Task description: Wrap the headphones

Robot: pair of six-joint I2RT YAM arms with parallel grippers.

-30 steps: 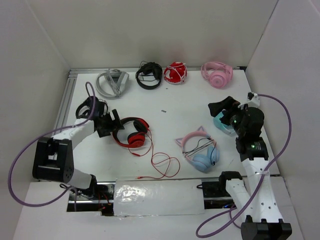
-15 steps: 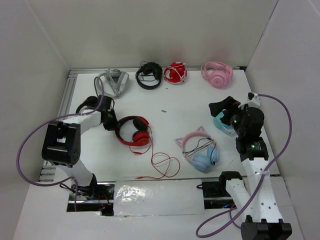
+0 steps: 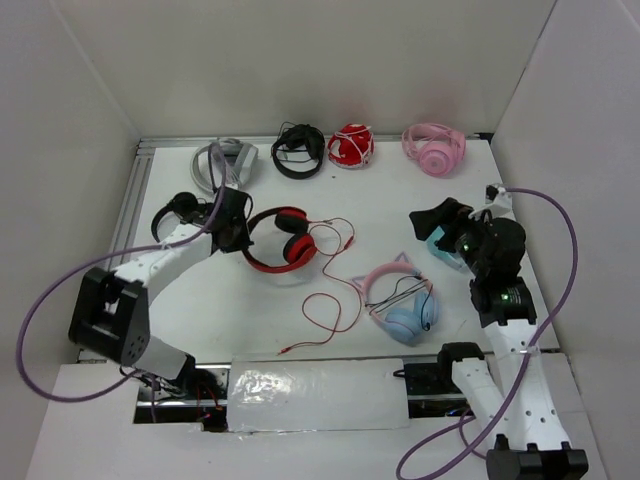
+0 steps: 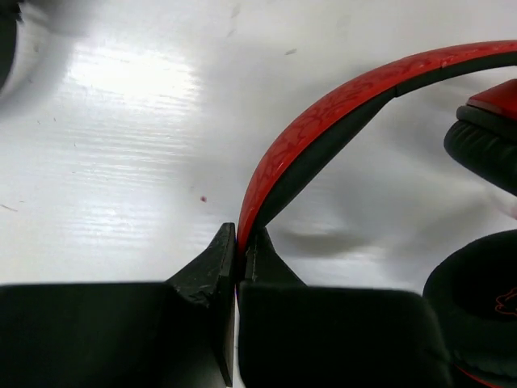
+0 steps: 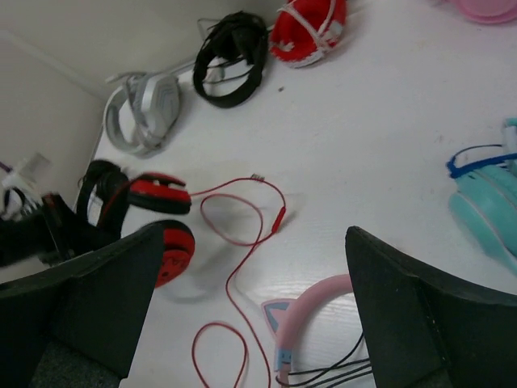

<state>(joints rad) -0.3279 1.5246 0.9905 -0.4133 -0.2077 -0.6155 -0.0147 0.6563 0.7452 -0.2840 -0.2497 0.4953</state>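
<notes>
left gripper (image 4: pixel 240 242) clenched on the band of the headphones (image 3: pixel 283 238), left-centre of tabletop (image 3: pixel 380 190) | earcups lie right of that gripper, band arching rightward | cable (image 3: pixel 330 300) unwound, loose loops trailing toward the near edge, between both arms | right gripper (image 3: pixel 433 215) spread wide, empty, well apart | red cups, black-and-red band
</notes>
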